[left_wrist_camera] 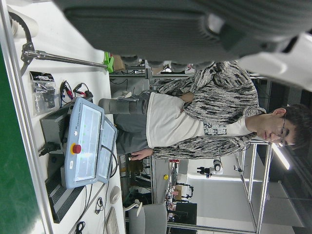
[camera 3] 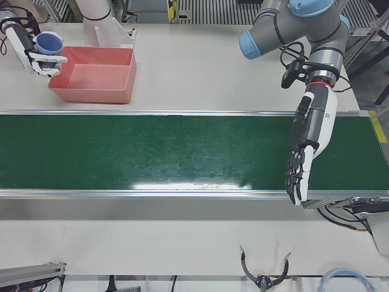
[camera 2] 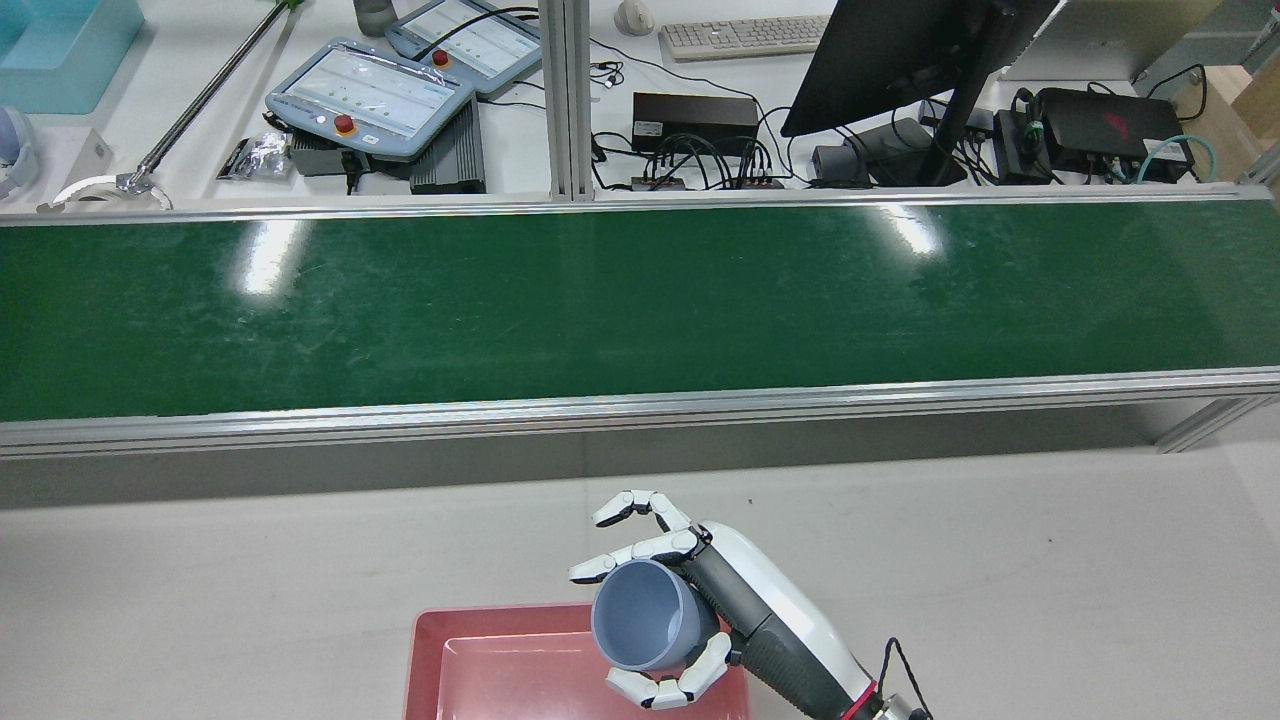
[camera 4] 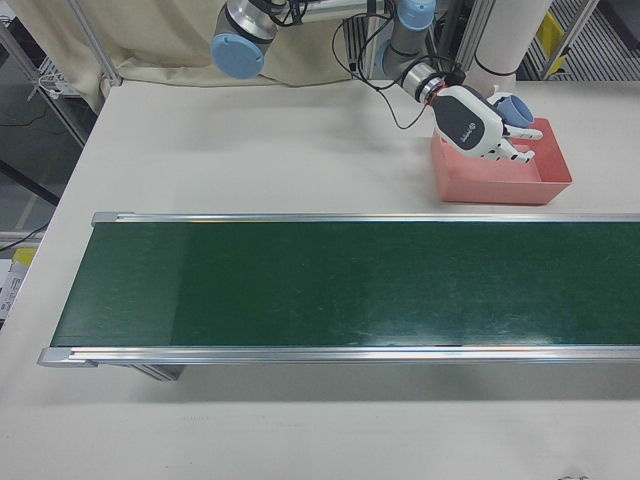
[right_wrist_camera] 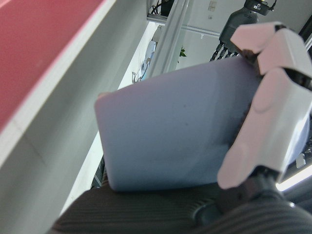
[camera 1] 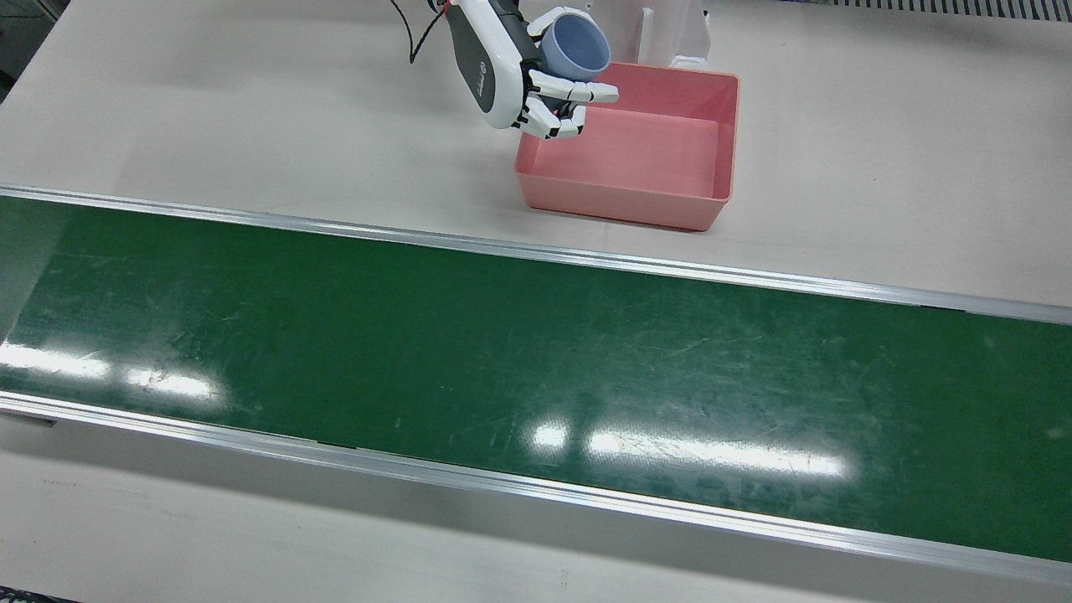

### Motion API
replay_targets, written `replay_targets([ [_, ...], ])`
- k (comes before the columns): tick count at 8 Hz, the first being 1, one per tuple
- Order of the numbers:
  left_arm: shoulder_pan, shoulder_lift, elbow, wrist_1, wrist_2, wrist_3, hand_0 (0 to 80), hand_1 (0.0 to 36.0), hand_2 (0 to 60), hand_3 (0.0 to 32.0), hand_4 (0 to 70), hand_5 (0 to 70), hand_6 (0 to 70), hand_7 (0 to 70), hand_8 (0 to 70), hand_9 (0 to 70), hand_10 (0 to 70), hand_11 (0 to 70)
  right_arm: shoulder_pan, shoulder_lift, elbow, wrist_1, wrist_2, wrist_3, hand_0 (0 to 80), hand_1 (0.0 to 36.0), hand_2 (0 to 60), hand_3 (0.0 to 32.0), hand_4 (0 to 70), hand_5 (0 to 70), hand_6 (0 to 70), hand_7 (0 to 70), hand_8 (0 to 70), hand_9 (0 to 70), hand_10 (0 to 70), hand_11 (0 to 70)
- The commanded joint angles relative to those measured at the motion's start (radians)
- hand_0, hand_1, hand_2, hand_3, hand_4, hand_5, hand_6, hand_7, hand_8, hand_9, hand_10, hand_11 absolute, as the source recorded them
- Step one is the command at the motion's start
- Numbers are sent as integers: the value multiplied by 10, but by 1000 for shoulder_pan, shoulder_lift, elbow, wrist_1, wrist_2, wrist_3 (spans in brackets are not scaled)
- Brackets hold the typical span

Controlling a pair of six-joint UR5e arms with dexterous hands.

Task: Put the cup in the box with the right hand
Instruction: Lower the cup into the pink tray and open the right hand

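My right hand (camera 1: 519, 71) is shut on a pale blue cup (camera 1: 574, 43) and holds it above the corner of the pink box (camera 1: 636, 201) nearest that arm. The cup is tilted, its mouth facing sideways and up. In the rear view the hand (camera 2: 730, 600) holds the cup (camera 2: 645, 615) over the box's far right corner (camera 2: 440, 640). The right-front view shows the hand (camera 4: 475, 125), the cup (camera 4: 513, 108) and the box (camera 4: 500, 185). The right hand view is filled by the cup (right_wrist_camera: 180, 131). My left hand (camera 3: 301, 164) hangs open over the green belt, far from the box.
The green conveyor belt (camera 1: 536, 377) with aluminium rails runs across the table in front of the box. A white bracket (camera 1: 670, 33) stands behind the box. Operator desk gear (camera 2: 370, 95) and a monitor (camera 2: 900, 50) lie beyond the belt. A person (left_wrist_camera: 195, 122) stands there.
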Motion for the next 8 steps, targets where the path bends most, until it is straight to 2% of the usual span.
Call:
replay_targets([
  [1,0,0,0,0,0,0,0,0,0,0,0,0,0,0,0,0,0,0,-25,-1,-79,125,5,-2,521,130,50,0,160,49,31,84,64,113,0,9],
  [2,0,0,1,0,0,0,0,0,0,0,0,0,0,0,0,0,0,0,-25,-3,-72,125,3,-2,534,89,0,0,230,46,33,98,69,123,0,0],
  [3,0,0,2,-2,0,0,0,0,0,0,0,0,0,0,0,0,0,0,-25,-3,-50,123,1,-4,506,119,61,0,175,43,32,102,69,125,0,0],
  [5,0,0,2,-2,0,0,0,0,0,0,0,0,0,0,0,0,0,0,-6,-18,22,117,-5,-4,488,63,17,0,198,33,32,119,73,136,0,0],
  [6,0,1,2,-2,0,0,0,0,0,0,0,0,0,0,0,0,0,0,16,-53,71,117,-8,-2,476,53,19,0,204,29,32,123,73,137,0,0],
  [7,0,1,2,-2,0,0,0,0,0,0,0,0,0,0,0,0,0,0,74,-110,151,114,-11,22,466,58,41,0,201,27,33,128,75,141,0,0],
  [8,0,1,2,-2,0,0,0,0,0,0,0,0,0,0,0,0,0,0,153,-212,204,100,-12,148,484,51,0,0,221,31,34,132,78,145,0,0],
])
